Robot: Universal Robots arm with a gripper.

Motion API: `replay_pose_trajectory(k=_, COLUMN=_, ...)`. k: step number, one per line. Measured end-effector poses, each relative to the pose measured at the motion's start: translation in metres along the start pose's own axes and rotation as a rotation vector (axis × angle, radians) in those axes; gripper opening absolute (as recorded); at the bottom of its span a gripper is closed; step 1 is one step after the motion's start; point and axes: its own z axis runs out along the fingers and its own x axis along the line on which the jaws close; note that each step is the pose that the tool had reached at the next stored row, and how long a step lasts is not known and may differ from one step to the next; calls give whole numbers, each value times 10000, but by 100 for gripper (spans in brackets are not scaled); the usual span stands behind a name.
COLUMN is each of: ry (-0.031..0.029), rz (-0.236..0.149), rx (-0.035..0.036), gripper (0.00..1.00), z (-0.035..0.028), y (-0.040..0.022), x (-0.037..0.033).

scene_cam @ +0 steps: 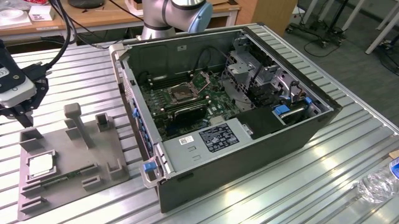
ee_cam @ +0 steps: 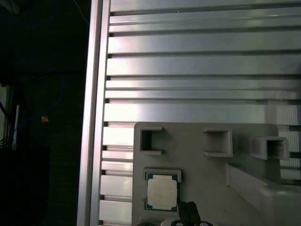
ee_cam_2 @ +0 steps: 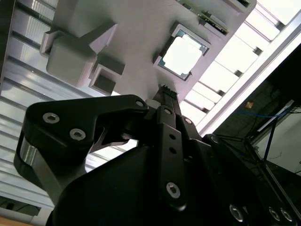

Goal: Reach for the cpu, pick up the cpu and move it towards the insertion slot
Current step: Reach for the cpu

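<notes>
The cpu is a small silvery square chip lying flat in a recess of the grey fixture plate, at the exterior view's left. It also shows in both wrist views. My gripper hangs above the plate's far corner, a short way from the cpu and not touching it. Its black fingers meet at the tip with nothing between them, so it is shut. The gripper tip sits just beside the chip in the first wrist view. The insertion slot lies inside the open computer case, on the green motherboard.
The open computer case stands in the middle of the slatted aluminium table. Upright grey posts rise from the fixture plate, and a green memory stick lies in it. A water bottle lies at the exterior view's right.
</notes>
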Motion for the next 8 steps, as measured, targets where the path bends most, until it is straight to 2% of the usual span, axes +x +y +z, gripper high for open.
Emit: replay_pose_trajectory(k=8, ry=0, rz=0, rx=0, gripper=11, z=23, y=-2, x=76)
